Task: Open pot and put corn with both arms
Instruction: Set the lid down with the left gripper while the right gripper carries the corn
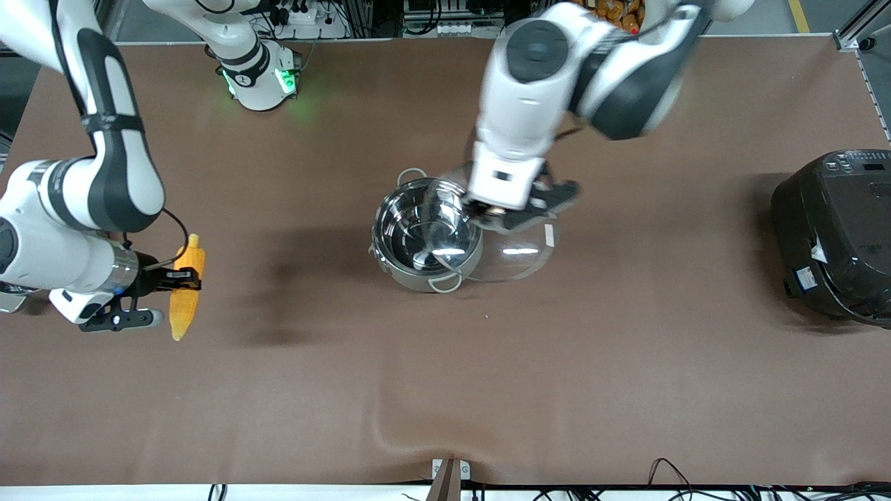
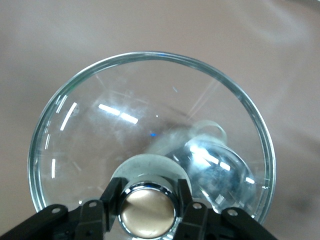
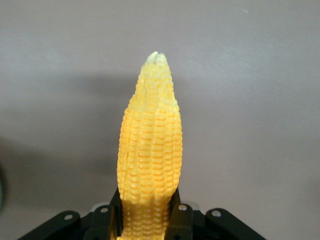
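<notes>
The shiny steel pot (image 1: 426, 234) stands open at the table's middle. My left gripper (image 1: 495, 209) is shut on the tan knob (image 2: 148, 212) of the clear glass lid (image 1: 518, 254) and holds the lid tilted, above the table, partly over the pot's rim on the side toward the left arm's end. The lid (image 2: 125, 120) fills the left wrist view, with the pot (image 2: 220, 172) seen through the glass. My right gripper (image 1: 182, 277) is shut on the yellow corn cob (image 1: 185, 292) near the right arm's end of the table. In the right wrist view the corn (image 3: 150, 155) points away from the gripper (image 3: 148, 220).
A big black cooker (image 1: 839, 233) stands at the left arm's end of the table. The brown table cover (image 1: 445, 390) has a wrinkle near the front edge.
</notes>
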You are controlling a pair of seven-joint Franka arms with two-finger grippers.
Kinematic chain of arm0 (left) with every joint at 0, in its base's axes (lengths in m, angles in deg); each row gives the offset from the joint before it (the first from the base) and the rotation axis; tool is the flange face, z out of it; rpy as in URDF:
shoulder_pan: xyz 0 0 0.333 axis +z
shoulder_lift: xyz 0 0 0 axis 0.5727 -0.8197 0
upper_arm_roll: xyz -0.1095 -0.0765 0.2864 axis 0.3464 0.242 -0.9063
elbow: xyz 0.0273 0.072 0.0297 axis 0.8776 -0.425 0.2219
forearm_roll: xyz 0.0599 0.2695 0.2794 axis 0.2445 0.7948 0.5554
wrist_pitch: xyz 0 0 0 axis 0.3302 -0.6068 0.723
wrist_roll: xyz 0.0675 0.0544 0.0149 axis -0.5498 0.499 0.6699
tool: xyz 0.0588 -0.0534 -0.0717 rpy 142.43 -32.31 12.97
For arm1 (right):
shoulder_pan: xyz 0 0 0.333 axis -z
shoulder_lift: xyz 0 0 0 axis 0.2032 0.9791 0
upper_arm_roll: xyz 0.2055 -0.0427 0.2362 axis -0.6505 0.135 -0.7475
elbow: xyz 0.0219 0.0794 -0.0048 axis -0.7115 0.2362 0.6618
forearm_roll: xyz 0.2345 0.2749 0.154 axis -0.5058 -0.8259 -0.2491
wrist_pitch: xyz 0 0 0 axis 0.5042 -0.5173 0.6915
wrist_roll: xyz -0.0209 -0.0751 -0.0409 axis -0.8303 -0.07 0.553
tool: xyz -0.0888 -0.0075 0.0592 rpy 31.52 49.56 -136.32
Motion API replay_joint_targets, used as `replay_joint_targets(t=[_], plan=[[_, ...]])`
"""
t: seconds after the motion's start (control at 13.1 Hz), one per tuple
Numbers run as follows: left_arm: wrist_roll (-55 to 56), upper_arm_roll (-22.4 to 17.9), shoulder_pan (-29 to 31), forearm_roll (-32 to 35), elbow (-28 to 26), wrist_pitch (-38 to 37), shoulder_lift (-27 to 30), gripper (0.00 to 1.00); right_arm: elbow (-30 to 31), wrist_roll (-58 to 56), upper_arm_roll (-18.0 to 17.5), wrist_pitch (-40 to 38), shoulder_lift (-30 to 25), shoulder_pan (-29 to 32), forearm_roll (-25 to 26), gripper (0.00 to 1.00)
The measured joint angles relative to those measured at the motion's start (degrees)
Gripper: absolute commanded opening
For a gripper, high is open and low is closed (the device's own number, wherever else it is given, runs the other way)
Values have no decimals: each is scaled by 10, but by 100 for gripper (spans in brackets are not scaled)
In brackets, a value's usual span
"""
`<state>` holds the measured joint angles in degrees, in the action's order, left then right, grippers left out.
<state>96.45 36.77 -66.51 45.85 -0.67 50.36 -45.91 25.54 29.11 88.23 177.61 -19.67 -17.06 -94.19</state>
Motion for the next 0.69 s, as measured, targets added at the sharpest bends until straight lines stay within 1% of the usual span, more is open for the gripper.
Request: replay_joint_targets(t=[0.15, 0.31, 0.46, 0.69], plan=[[-97, 0, 65, 0, -76, 7, 43, 0, -40, 72, 0, -58, -9, -41, 0, 14], [-193, -1, 125, 0, -173, 49, 83, 0, -74, 143, -1, -101, -18, -84, 0, 13], [-269, -1, 178, 0, -268, 102, 112, 0, -86, 212, -2, -109, -22, -132, 0, 13], [-326, -1, 233, 0, -382, 181, 125, 0, -86, 307, -2, -105, -17, -213, 1, 13]])
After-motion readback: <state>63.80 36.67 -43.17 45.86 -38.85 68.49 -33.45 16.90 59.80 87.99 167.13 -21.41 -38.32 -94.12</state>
